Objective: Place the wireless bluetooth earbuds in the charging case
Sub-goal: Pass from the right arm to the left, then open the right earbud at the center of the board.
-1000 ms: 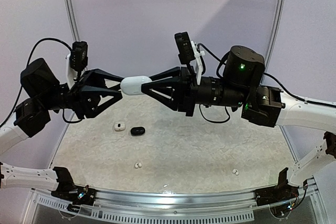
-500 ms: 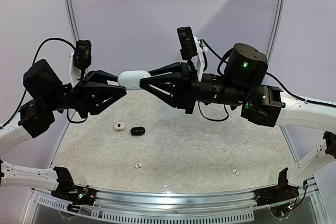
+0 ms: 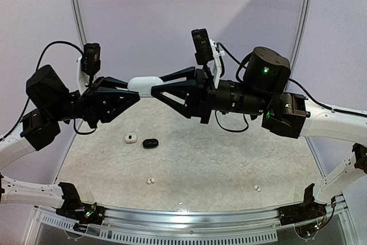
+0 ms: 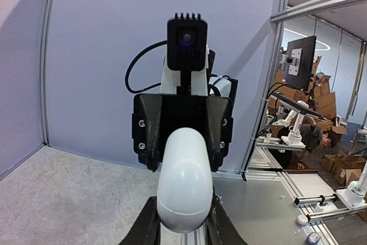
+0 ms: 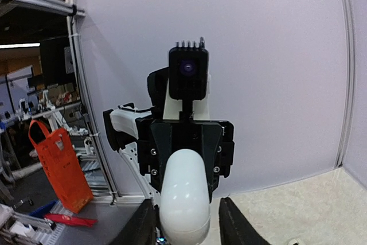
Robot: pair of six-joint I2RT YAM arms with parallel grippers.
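Observation:
A white oval charging case (image 3: 144,86) hangs in mid-air between the two arms, high above the table. My left gripper (image 3: 131,91) is shut on its left end. In the left wrist view the case (image 4: 184,179) fills the space between my fingers (image 4: 148,228). My right gripper (image 3: 157,87) stands open around the other end. In the right wrist view the case (image 5: 183,196) sits against one finger, with a gap to the other finger (image 5: 235,225). Two tiny white earbuds (image 3: 151,181) (image 3: 257,188) lie on the table near the front edge.
A small white case (image 3: 131,138) and a black oval case (image 3: 150,143) lie on the pale mat (image 3: 218,159) below the left gripper. A metal rail (image 3: 189,216) runs along the near edge, and purple walls close in the back.
The left gripper has closed onto the case, and the right gripper's jaws have widened off it. Case and grippers have drifted slightly up.

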